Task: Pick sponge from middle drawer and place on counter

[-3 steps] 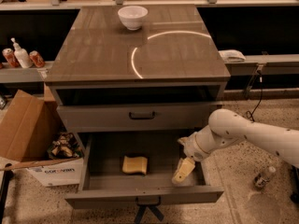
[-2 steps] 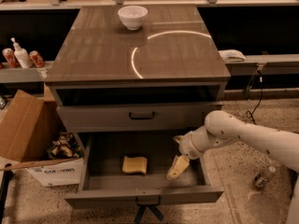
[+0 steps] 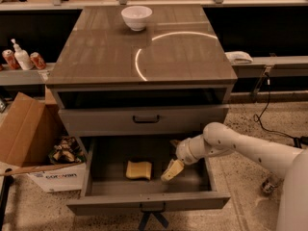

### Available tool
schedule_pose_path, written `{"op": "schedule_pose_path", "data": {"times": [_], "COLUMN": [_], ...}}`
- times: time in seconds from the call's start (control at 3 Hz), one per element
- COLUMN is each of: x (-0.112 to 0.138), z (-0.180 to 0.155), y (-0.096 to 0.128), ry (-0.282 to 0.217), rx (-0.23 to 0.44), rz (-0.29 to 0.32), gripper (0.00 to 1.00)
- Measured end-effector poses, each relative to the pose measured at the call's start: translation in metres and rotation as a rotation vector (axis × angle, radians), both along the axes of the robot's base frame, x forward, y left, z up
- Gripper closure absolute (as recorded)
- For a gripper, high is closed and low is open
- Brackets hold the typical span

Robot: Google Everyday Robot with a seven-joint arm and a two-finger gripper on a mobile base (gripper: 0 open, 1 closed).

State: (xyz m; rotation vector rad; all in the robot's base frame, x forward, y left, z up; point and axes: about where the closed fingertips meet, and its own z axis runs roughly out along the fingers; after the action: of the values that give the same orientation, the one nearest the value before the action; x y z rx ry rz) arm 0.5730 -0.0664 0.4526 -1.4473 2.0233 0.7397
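Pulled out at 6 o'clock of the cabinet: one wide, shallow grey middle drawer [image 3: 192,202], the lower of two drawers in view. Flat on its floor, a little toward 9 o'clock from centre: one small pale-yellow foam sponge [image 3: 138,170] with wavy edges. At 3 o'clock from the sponge, just beside it and apart by a thin gap: one pale gripper [image 3: 172,171], down inside the drawer, tip slanted toward 7 o'clock, on one white arm [image 3: 240,146] reaching in from 3 o'clock. Nothing in its grasp; fully open.

Above: one grey upper drawer front [image 3: 96,121] with a black bar handle. On top: one glossy grey-brown counter [image 3: 96,61] with a bright curved glare. Near its 12 o'clock edge: one white bowl [image 3: 136,17].

At 9 o'clock of the cabinet: one brown cardboard box [image 3: 19,129], two red cans [image 3: 37,60], one white pump bottle [image 3: 21,57].
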Motion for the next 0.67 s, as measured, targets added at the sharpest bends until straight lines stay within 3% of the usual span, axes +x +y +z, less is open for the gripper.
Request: {"op": "schedule_pose_path", "data": {"times": [0.67], "x": [0.013], "z": [-0.032], "y": [0.045], "ry": [-0.028], "rx": [0.053], "rz": [-0.073], "gripper": [0.00]}}
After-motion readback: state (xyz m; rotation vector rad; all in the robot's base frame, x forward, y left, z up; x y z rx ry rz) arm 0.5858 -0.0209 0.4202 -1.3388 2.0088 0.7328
